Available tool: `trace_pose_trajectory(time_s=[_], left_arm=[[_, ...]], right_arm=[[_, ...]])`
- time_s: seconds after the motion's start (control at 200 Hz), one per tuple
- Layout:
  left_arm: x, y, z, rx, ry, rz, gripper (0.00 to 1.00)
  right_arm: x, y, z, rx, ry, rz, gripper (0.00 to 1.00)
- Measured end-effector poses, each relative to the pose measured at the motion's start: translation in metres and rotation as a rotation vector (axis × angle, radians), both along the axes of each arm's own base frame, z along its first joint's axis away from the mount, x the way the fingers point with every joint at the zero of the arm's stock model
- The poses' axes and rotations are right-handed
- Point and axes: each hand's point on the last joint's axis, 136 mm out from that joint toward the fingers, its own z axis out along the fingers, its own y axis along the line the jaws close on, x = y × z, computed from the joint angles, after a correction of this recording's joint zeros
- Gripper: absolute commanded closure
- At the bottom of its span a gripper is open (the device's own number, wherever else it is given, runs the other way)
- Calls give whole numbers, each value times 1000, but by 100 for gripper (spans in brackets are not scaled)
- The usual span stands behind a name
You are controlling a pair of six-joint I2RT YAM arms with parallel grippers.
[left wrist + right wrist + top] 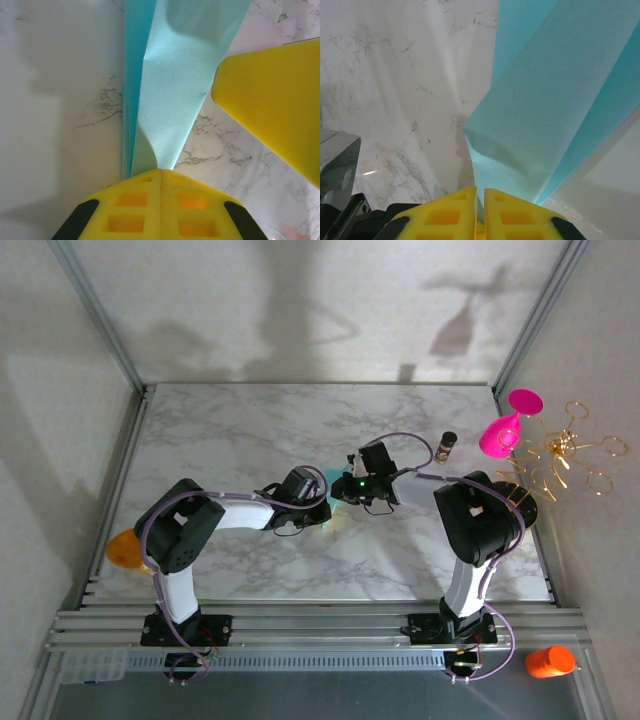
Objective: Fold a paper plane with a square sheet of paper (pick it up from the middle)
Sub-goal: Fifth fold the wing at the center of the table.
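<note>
Top view: both arms reach inward and meet above the middle of the marble tabletop. The left end effector and the right end effector sit just beside one another, and a sliver of the teal-blue paper shows between and below them. At the right edge of the tabletop we note a pink goblet tilted against a gold wire rack, with a small dark bottle near them. An orange object lies off the left edge, and an orange cup lies on its side at the near right corner.

Left wrist view: the left end effector is clenched, its yellow pads meeting on the narrow end of the teal-blue paper. The paper runs away from the pads as a long, layered strip, widening with distance and lifted clear of the marble. A yellow finger of the other arm stands at the paper's right edge.

Right wrist view: the right end effector is likewise clenched on the teal-blue paper, with only a thin slit between its pads and the paper's edge caught in it. Here we see the paper as folded, overlapping bands rising toward the upper right.
</note>
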Motion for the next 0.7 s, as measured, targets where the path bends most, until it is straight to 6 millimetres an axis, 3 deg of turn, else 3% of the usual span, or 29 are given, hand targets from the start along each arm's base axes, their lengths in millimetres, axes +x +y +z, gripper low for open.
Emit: trace_pose_trajectory(time_s=[0.501,0.701], left_arm=[[0,0,0,0,1,0,100],[0,0,0,1,1,0,100]], right_arm=[[-11,5,-6,-21,31,11,92],[-13,1,-20,-54,63,-7,92]])
